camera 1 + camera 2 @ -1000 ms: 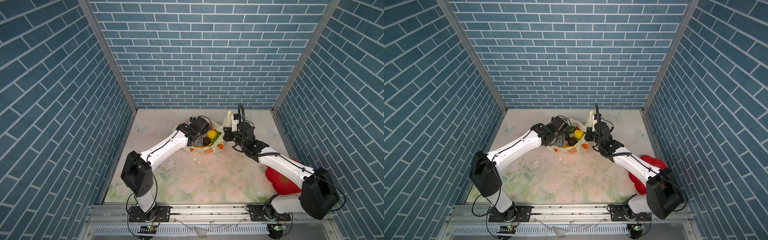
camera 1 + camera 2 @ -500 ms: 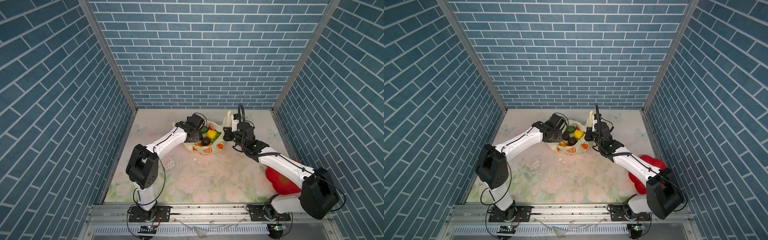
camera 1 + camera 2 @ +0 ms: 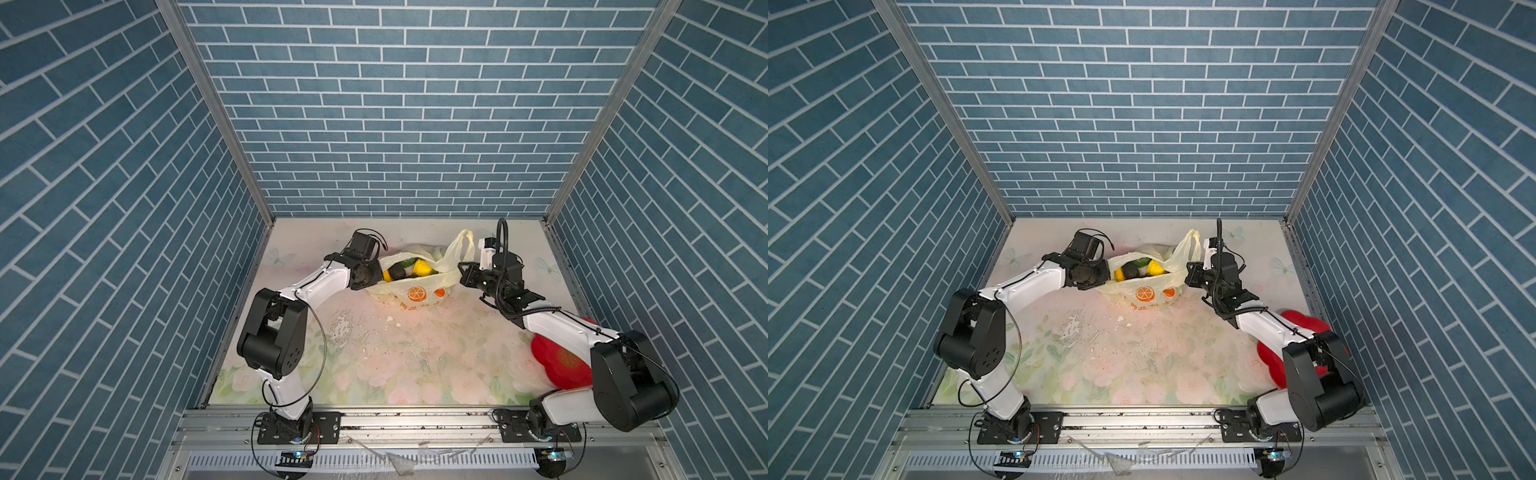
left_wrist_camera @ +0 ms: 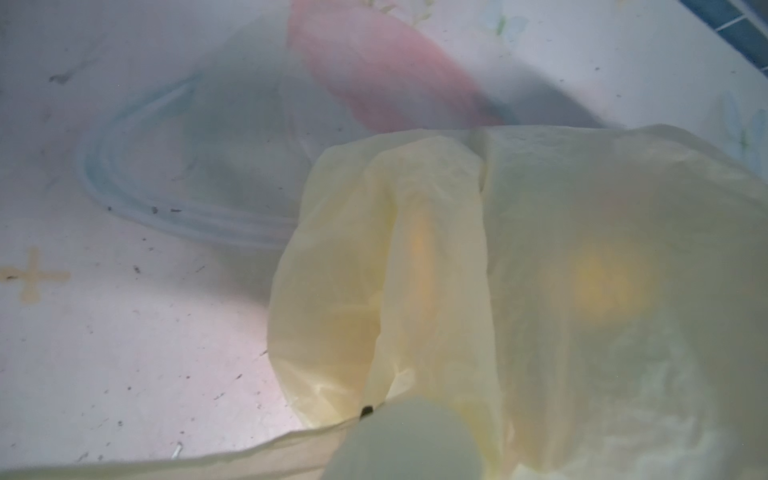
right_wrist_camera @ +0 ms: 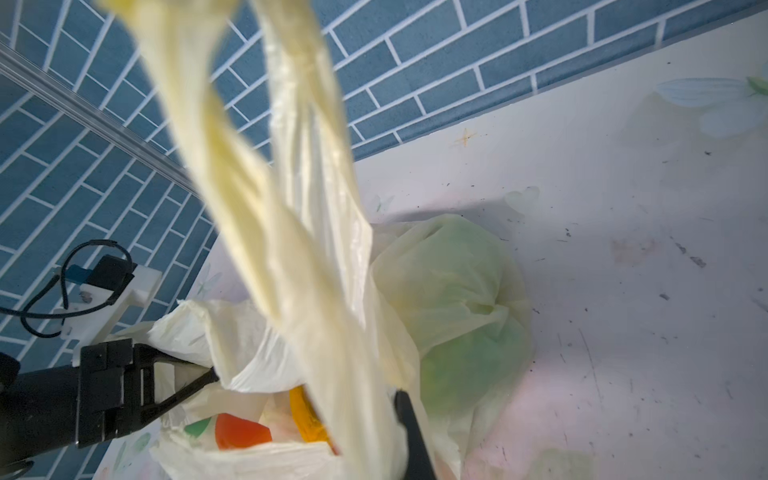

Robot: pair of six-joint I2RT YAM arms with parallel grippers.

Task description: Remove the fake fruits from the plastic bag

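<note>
The pale-yellow plastic bag (image 3: 415, 286) (image 3: 1144, 291) lies at the back middle of the table, its mouth stretched open between both grippers. Fake fruits show inside it: a yellow knobbly ball (image 3: 422, 268) (image 3: 1155, 268), a dark brown piece (image 3: 398, 272) and a green fruit (image 3: 409, 262). My left gripper (image 3: 376, 274) (image 3: 1106, 272) is shut on the bag's left rim; bag film (image 4: 540, 291) fills its wrist view. My right gripper (image 3: 461, 275) (image 3: 1187, 276) (image 5: 374, 436) is shut on the twisted handle (image 5: 291, 208). A green fruit (image 5: 465, 299) shows through the bag's wall.
A red flower-shaped plate (image 3: 557, 361) (image 3: 1268, 357) lies at the right edge, partly under my right arm. White crumbs (image 3: 345, 328) are scattered on the flowered table top in front of the bag. Blue brick walls close in three sides.
My left gripper has moved from over the bag's mouth to its left rim and has shut on it. The mouth now stands narrower. The right gripper has kept its hold.
</note>
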